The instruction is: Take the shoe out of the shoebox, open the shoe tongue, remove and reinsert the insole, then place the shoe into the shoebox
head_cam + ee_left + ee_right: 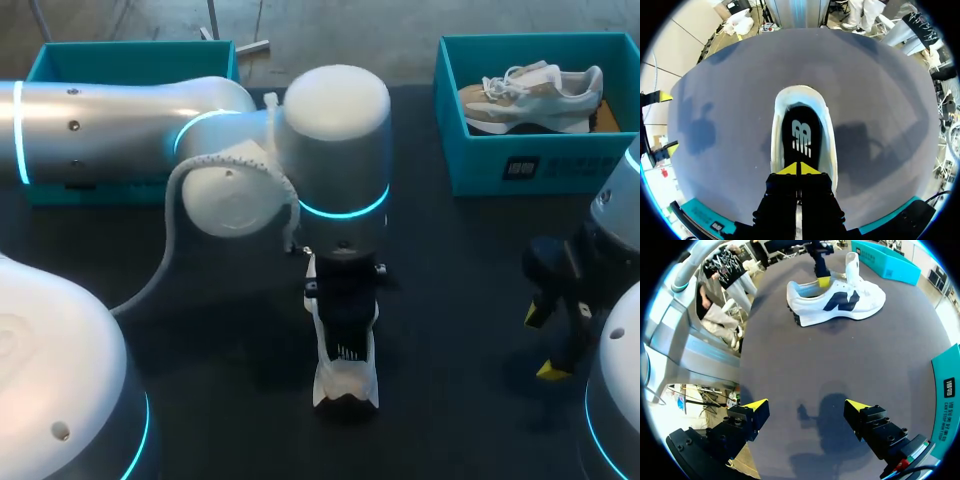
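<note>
White with a dark mark on its side, a shoe (345, 375) stood upright on its sole near the middle of a dark table (450, 300), outside both boxes. Its tongue (852, 265) was pulled up and its black insole (800, 135) lay inside it. The left arm came in from the left side and its left gripper (799, 169) pointed down into the shoe's opening. The yellow fingertips were pressed together toward the tongue, above the insole, and it could not be told whether they pinched it. The right gripper (805, 405) hung over bare table at the right, well apart from the shoe. Its fingers were spread wide and held nothing. A teal shoebox (520, 165) sat at the far right of the table with a beige and white shoe (530, 95) lying on its side inside. A second teal box (130, 58) sat at the far left, partly hidden behind the left arm.
</note>
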`<state>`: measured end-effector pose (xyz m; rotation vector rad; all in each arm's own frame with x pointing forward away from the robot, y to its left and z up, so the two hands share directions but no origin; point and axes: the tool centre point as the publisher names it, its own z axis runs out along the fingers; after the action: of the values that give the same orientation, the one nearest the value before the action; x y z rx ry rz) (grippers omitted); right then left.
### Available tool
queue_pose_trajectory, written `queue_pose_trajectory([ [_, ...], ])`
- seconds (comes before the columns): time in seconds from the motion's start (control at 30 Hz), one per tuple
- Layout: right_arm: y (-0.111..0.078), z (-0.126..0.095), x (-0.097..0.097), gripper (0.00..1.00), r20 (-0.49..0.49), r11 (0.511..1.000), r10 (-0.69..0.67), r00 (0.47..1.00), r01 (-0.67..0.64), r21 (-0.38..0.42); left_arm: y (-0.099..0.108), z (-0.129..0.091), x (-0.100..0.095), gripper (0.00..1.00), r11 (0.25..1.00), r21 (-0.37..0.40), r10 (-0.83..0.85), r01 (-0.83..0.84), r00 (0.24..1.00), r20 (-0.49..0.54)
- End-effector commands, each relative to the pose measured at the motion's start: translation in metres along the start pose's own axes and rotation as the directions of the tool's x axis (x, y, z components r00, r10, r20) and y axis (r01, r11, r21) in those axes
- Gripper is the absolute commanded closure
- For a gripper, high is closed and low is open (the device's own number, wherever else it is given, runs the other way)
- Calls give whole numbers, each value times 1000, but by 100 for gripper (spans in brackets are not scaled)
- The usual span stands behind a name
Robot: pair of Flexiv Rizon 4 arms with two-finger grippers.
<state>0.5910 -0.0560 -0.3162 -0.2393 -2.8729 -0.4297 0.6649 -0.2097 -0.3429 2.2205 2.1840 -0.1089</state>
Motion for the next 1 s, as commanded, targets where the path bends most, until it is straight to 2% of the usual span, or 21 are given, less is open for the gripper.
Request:
queue_pose_trajectory([
  [0.03,0,1,1,0,2,1000,1,1000,-1,2,4,7,1,100,1000,-8,-13,13,1000,14],
  [0.23,0,1,1,0,2,1000,1,1000,-1,2,7,14,0,100,1000,-9,-22,22,1000,5],
  [0.43,0,1,1,0,2,1000,1,1000,-1,2,9,19,0,100,998,-54,-24,23,999,-24],
  [0.47,0,1,1,0,2,1000,1,1000,-1,2,9,20,-1,96,998,-60,-26,24,999,-32],
  [0.53,0,1,1,0,2,1000,1,1000,-1,2,9,20,-1,76,997,-67,-29,26,999,-37],
  [0.6,0,1,1,0,2,1000,1,1000,-1,2,8,18,2,62,997,-70,-29,26,999,-39],
  [0.7,0,1,1,0,2,1000,1,1000,-1,2,8,16,6,51,997,-67,-35,33,999,-41],
  [0.73,0,1,1,0,2,1000,1,1000,-1,2,10,18,6,40,997,-65,-38,35,998,-46],
  [0.77,0,1,1,0,2,1000,1,1000,-1,2,11,19,7,35,997,-65,-42,38,998,-51],
  [1.0,0,1,1,0,2,1000,1,1000,-1,2,19,24,9,17,998,-29,-60,58,996,-63],
])
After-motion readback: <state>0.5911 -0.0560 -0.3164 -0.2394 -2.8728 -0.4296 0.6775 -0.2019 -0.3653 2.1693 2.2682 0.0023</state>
